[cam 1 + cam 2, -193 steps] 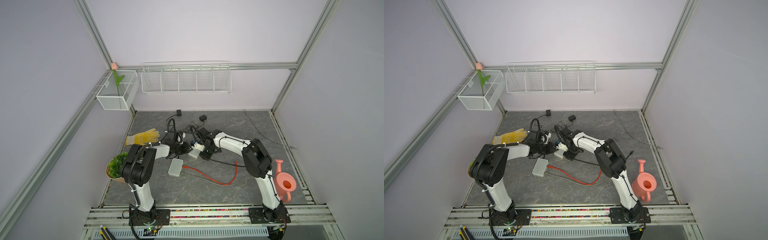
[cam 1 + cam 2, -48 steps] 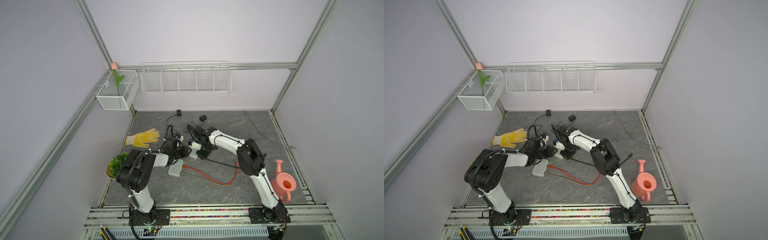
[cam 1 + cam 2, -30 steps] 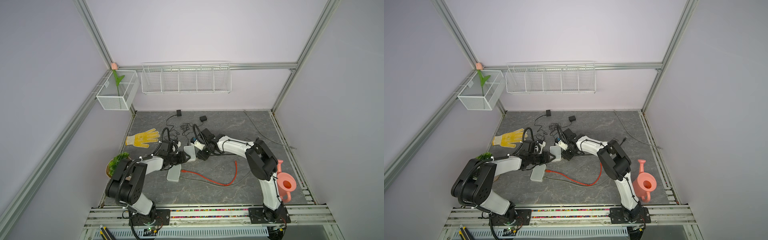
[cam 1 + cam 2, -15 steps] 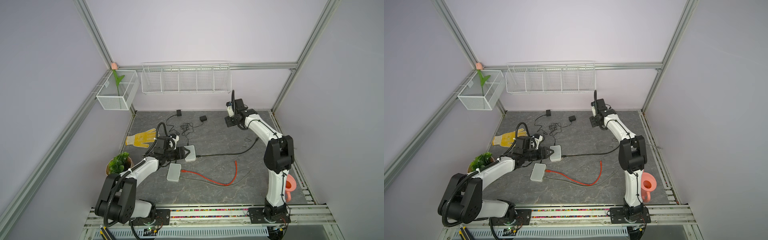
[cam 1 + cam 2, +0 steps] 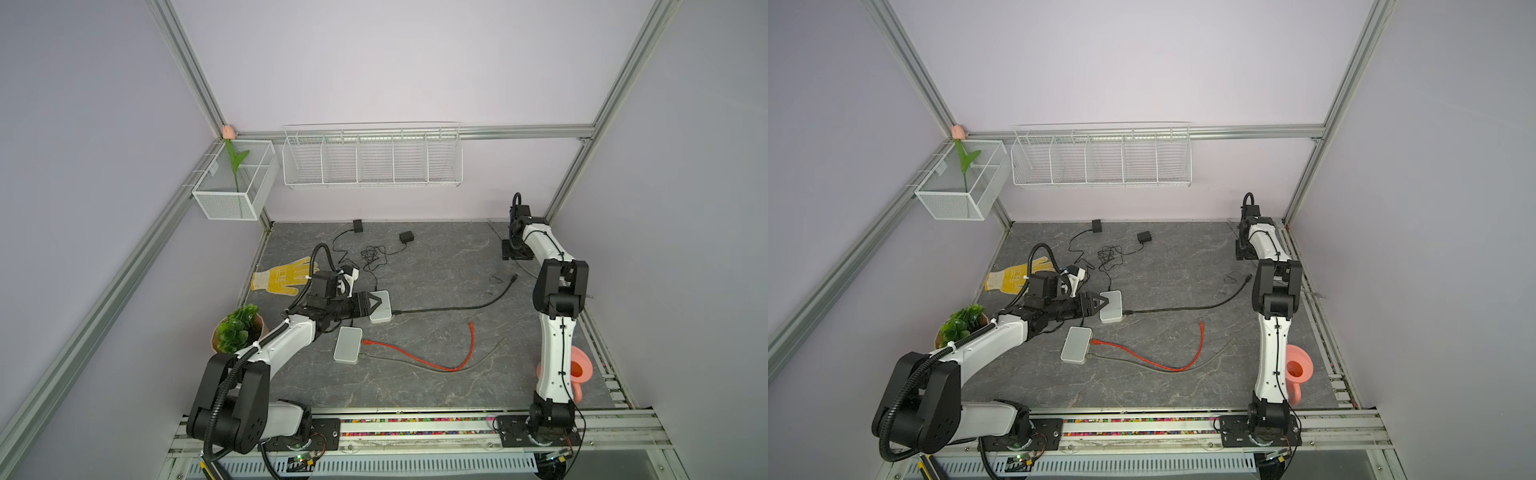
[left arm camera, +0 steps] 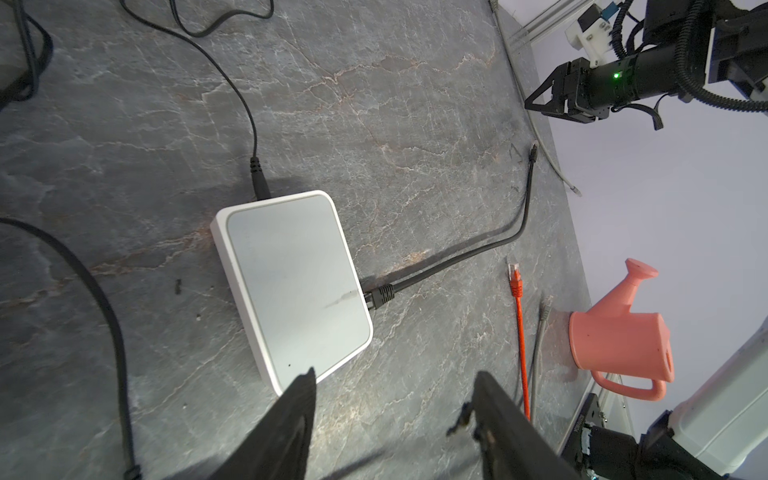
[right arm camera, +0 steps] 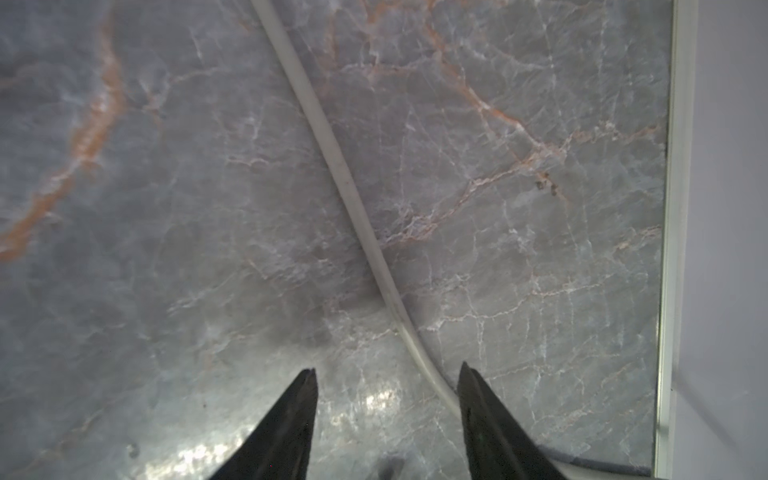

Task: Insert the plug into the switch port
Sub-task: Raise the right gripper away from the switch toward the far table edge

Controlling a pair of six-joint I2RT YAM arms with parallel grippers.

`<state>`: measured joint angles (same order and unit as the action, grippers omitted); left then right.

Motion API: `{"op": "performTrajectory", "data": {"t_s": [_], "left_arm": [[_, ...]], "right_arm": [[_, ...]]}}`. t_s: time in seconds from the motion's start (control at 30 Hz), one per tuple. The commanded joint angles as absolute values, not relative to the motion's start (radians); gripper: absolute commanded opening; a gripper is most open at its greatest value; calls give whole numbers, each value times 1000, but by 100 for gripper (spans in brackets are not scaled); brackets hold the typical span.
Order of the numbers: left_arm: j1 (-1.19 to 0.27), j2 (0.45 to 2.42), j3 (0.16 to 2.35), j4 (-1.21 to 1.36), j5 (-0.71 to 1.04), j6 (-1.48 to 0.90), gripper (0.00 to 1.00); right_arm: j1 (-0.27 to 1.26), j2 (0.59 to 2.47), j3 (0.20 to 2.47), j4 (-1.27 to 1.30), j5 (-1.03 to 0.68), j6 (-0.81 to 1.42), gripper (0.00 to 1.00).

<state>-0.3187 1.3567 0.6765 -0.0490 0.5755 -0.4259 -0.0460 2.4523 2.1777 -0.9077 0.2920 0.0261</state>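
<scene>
A white switch (image 5: 380,307) (image 5: 1111,306) (image 6: 291,282) lies flat on the grey table. The black plug (image 6: 380,296) sits in a port on its side, and its black cable (image 5: 457,308) runs off to the right. My left gripper (image 5: 377,302) (image 5: 1101,302) (image 6: 395,372) is open at the switch's left end with nothing between its fingers. One fingertip (image 6: 305,378) overlaps the switch's corner. My right gripper (image 5: 513,254) (image 5: 1243,252) (image 7: 386,368) is open and empty at the far right back corner, over a pale cable (image 7: 345,178).
A second white switch (image 5: 348,344) holds a red cable (image 5: 415,361) and a grey one. A pink watering can (image 5: 579,370) stands behind the right arm. A plant (image 5: 239,328), a yellow glove (image 5: 284,276) and two black adapters (image 5: 358,226) (image 5: 405,237) lie left and back.
My right gripper has left the switch and swung away to the far right back corner. My left gripper has let go and drawn back slightly. The black cable now trails out to the right.
</scene>
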Motion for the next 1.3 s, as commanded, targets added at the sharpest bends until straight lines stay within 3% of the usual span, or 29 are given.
{"op": "performTrajectory", "data": {"t_s": [0.0,0.27,0.43,0.57,0.7,0.9,1.27], "left_arm": [[-313,1382,699,-25,595,-429,60],[-313,1374,704,-28,600,-431,59],[-313,1367,703,-23,599,-434,59],[-313,1357,695,-16,601,-435,58],[-313,1372,691,-5,604,-433,58],[-313,1349,677,-19,603,-421,58],[-313,1367,684,-14,596,-412,57]], "right_arm": [[-51,2427,2210,-946,295,10,57],[-48,2423,2195,-941,332,-13,50],[33,2244,1977,-719,484,-104,50],[115,2139,1892,-613,425,-155,52],[157,2252,2033,-716,285,-138,56],[136,2464,2239,-842,368,-74,56],[25,2494,2273,-845,350,-64,59]]}}
